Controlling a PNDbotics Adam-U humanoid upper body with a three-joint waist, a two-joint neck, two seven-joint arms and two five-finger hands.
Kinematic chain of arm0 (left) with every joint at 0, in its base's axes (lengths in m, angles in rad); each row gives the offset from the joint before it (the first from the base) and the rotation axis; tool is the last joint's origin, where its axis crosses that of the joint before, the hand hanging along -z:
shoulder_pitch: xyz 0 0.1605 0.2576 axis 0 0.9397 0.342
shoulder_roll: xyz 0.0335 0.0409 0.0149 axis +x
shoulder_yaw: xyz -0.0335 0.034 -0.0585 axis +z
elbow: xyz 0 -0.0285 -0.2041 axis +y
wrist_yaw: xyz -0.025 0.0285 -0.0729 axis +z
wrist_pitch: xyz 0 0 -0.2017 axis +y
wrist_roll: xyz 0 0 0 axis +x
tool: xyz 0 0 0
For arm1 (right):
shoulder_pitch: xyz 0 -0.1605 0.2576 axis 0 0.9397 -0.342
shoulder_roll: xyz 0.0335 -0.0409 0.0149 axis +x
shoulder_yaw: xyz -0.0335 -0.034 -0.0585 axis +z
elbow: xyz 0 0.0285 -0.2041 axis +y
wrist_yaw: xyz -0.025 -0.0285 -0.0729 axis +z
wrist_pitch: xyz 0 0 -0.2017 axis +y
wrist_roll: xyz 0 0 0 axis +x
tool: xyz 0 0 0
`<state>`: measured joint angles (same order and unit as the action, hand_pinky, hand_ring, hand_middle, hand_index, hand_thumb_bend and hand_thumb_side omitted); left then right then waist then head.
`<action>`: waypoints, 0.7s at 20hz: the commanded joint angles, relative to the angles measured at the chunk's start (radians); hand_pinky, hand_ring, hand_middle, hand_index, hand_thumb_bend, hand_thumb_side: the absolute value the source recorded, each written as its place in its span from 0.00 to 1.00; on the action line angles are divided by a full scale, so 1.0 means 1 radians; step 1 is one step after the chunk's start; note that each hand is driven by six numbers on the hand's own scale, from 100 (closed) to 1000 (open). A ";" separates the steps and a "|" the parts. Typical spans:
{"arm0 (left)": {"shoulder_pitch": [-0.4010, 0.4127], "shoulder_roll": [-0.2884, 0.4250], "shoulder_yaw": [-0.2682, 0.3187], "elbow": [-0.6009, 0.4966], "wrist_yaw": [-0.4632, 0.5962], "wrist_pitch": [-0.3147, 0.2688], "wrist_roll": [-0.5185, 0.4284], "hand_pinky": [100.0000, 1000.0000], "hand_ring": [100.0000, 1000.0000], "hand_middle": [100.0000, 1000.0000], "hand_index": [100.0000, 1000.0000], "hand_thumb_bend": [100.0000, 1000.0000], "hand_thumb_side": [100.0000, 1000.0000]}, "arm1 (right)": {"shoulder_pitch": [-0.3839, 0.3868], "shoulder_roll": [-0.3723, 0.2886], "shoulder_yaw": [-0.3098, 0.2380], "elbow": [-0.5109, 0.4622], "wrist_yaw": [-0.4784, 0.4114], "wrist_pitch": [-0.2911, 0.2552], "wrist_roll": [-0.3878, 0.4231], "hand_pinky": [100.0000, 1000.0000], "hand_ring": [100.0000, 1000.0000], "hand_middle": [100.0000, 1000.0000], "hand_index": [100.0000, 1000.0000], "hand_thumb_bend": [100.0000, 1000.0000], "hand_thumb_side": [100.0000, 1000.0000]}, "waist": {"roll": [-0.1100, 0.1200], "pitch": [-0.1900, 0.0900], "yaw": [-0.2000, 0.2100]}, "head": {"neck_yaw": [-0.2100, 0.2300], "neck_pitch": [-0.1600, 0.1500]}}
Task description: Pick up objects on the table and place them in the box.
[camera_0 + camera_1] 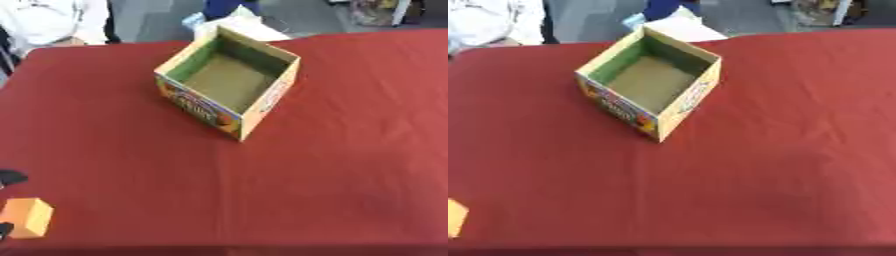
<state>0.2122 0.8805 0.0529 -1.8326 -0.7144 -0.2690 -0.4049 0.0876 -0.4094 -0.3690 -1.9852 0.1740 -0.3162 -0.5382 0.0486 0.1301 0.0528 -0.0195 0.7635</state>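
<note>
An orange block (28, 217) lies near the table's front left corner; in the right eye view only its edge (455, 217) shows. Two small black parts of my left hand (10, 176) show at the left border, one above the block and one just beside its lower left side. Whether the hand touches the block is hidden by the border. The open cardboard box (262, 102) stands at the back middle of the table, turned corner-on, with printed sides and nothing visible inside it. My right hand shows in neither view.
A red cloth (332, 165) covers the whole table. Behind the far edge stand a person in white (48, 20) and some white material (249, 25) just past the box.
</note>
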 commanded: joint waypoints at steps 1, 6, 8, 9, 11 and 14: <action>-0.006 0.034 0.019 -0.003 0.002 0.002 0.004 0.90 0.93 0.91 0.99 0.06 0.26 | -0.004 -0.014 -0.008 -0.015 0.001 -0.002 -0.002 0.58 0.71 0.48 0.67 0.00 0.80 | 0.001 -0.006 0.000 | 0.003 0.006; -0.007 0.034 0.019 -0.006 0.006 0.000 0.001 0.90 0.93 0.91 0.99 0.06 0.26 | -0.004 -0.014 -0.008 -0.015 0.001 -0.002 -0.003 0.58 0.71 0.48 0.67 0.00 0.80 | 0.001 -0.005 0.000 | 0.003 0.006; -0.007 0.034 0.019 -0.006 0.006 0.000 0.000 0.90 0.93 0.91 0.99 0.05 0.25 | -0.004 -0.014 -0.008 -0.015 0.001 -0.002 -0.003 0.58 0.71 0.47 0.67 0.00 0.80 | 0.001 -0.005 0.001 | 0.003 0.006; -0.006 0.034 0.017 -0.005 0.007 -0.002 -0.003 0.90 0.93 0.91 1.00 0.06 0.26 | -0.004 -0.014 -0.008 -0.015 0.001 -0.002 -0.002 0.58 0.71 0.47 0.67 0.00 0.80 | 0.001 -0.005 0.001 | 0.005 0.006; -0.006 0.033 0.016 -0.002 0.007 -0.006 -0.012 0.90 0.93 0.91 1.00 0.07 0.26 | -0.004 -0.014 -0.008 -0.015 0.001 -0.003 -0.002 0.58 0.71 0.47 0.67 0.00 0.80 | 0.000 -0.005 0.001 | 0.007 0.006; -0.008 0.033 0.016 0.004 0.002 -0.010 -0.019 0.90 0.94 0.91 1.00 0.08 0.27 | -0.005 -0.013 -0.007 -0.015 0.001 -0.003 -0.001 0.58 0.71 0.47 0.67 0.00 0.80 | 0.000 -0.004 0.001 | 0.008 0.006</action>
<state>0.2119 0.8804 0.0528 -1.8253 -0.7137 -0.2769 -0.4191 0.0876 -0.4089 -0.3691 -1.9852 0.1740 -0.3166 -0.5384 0.0486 0.1324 0.0537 -0.0136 0.7635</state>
